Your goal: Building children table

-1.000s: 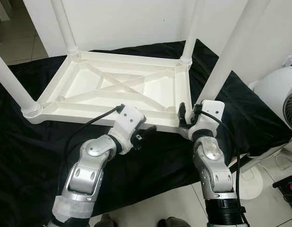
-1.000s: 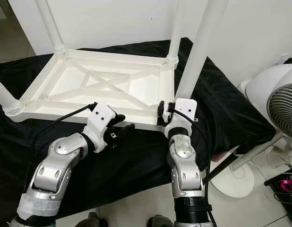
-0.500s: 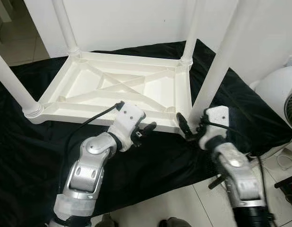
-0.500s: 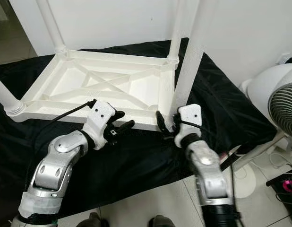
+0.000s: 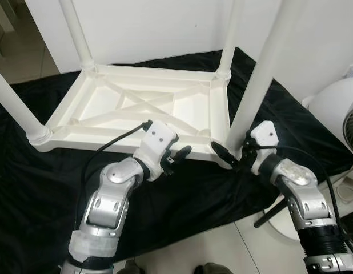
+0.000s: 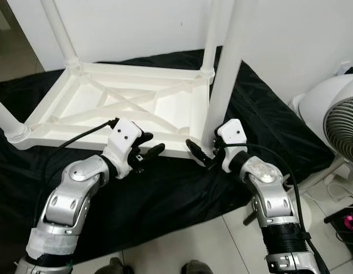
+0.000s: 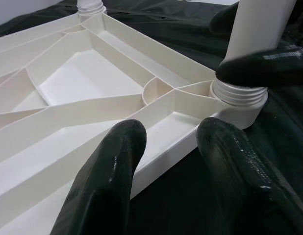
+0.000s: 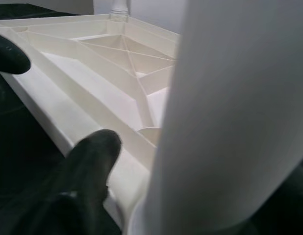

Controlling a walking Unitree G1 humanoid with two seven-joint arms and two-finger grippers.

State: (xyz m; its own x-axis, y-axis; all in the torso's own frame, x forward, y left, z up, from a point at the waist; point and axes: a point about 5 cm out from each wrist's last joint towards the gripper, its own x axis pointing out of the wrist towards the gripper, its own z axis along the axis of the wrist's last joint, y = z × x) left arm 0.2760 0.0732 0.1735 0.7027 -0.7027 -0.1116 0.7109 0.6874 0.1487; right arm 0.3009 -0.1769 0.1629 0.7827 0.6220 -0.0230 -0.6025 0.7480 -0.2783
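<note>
The right gripper is open around the base of the near leg, so it should turn slowly and keep the leg upright, while the left gripper, open and empty, hovers beside the table top.

Home (tiled floor, fan)

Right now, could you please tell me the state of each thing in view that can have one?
Tabletop: upside down on the black cloth.
Near right leg: upright in its corner socket, right gripper at its base.
Other three legs: upright in their sockets.
Left gripper: open, straddling the tabletop's near edge.
Right gripper: fingers on either side of the leg; not closed on it.
Fan: standing; whether it runs cannot be told.
</note>
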